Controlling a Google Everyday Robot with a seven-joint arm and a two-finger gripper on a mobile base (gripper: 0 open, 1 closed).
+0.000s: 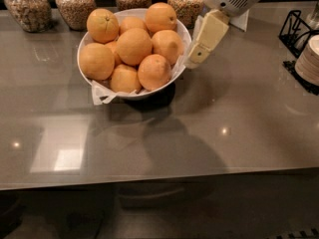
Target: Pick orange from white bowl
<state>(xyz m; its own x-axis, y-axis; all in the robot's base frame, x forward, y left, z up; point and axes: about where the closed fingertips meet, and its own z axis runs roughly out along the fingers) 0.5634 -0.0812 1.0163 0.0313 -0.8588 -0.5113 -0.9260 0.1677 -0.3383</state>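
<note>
The white bowl stands at the back left of the grey counter, with white paper lining sticking over its rim. It is heaped with several oranges. A large plain orange lies in the middle of the heap. Another one at the back shows a dark stem spot. My gripper hangs from the white arm at the upper right. Its cream tip points down and left, just outside the bowl's right rim, level with the nearest orange. It holds nothing that I can see.
Several glass jars of grains line the back edge behind the bowl. A black wire rack and a stack of white plates stand at the right edge. The counter's front edge runs across below.
</note>
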